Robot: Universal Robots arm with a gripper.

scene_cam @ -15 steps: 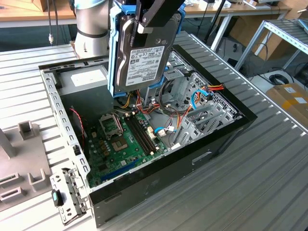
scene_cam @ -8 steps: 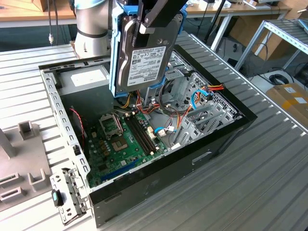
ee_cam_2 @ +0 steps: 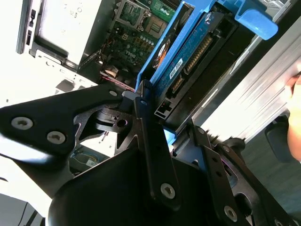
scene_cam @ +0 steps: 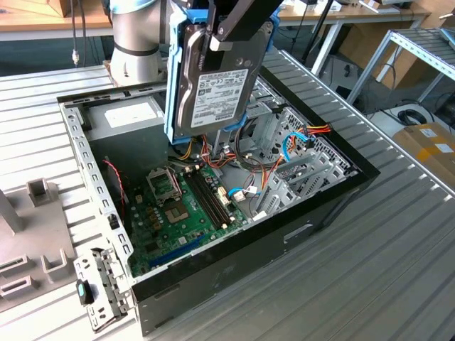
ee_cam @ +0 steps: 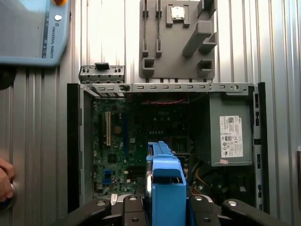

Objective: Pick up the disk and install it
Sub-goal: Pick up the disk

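The disk (scene_cam: 213, 85) hangs upright above the open computer case (scene_cam: 334, 202), its dark face and white label turned to the exterior view and blue carrier rails along its sides. My gripper (scene_cam: 213, 37) is shut on its upper end, with black fingers on either face. In both wrist views the blue carrier (ee_cam_2: 188, 52) (ee_cam: 165, 188) sits edge-on between the fingers of the gripper (ee_cam_2: 153, 106) (ee_cam: 164, 209). The disk hovers over the metal drive cage (scene_cam: 288, 145) and the tangle of cables. It touches nothing in the case.
Inside the case lie the green motherboard (scene_cam: 178, 206) and the grey power-supply box (scene_cam: 131, 117) (ee_cam: 230, 136). A grey fixture plate (ee_cam: 176, 42) and a loose metal bracket (scene_cam: 99, 291) rest beside the case. A teach pendant (ee_cam: 33, 28) and a person's hand (ee_cam: 4, 181) are nearby.
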